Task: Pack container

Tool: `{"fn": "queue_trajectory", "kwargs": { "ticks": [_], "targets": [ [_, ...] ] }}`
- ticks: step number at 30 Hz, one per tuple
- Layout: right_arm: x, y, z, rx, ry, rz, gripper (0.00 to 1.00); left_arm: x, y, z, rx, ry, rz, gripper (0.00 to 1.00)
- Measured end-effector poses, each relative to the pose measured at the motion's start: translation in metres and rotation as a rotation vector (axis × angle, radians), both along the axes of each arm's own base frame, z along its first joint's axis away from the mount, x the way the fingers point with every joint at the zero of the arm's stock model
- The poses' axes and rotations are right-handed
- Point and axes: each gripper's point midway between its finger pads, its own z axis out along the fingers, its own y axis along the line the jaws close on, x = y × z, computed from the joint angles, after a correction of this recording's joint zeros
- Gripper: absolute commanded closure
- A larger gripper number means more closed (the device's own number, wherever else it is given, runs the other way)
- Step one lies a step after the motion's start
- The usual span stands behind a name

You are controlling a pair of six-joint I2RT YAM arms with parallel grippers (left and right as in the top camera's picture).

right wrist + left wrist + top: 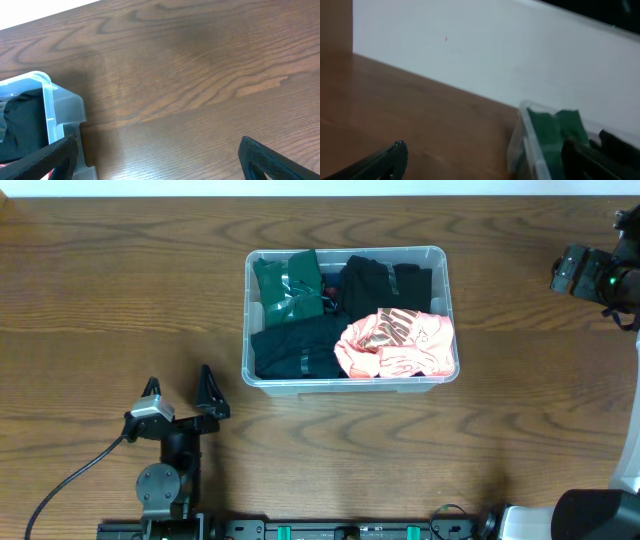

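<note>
The clear plastic container (248, 320) stands at the table's middle. It holds a folded green garment (288, 285) at the back left, black garments (385, 280) and a pink printed garment (395, 345) at the front right. My left gripper (180, 392) is open and empty, in front of and left of the container. In the left wrist view (485, 167) the container's corner (527, 145) and the green garment (552, 130) lie ahead on the right. My right gripper (160, 160) is open and empty over bare table, with the container's corner (50, 100) at its left.
The right arm (590, 275) sits at the far right edge, well away from the container. A black cable (70, 475) runs from the left gripper's camera to the front left. A white wall (495, 55) borders the table's far side.
</note>
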Motion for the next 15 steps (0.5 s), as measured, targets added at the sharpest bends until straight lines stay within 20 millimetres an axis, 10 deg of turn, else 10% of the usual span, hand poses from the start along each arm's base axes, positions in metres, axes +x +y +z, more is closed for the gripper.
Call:
{"fn": "queue_trajectory", "kwargs": {
  "ticks": [15],
  "targets": [
    [0.000,0.000,0.000,0.000,0.000,0.000,0.01,-0.005,-0.004,-0.032,0.076,0.143,-0.024,0.02]
  ]
}}
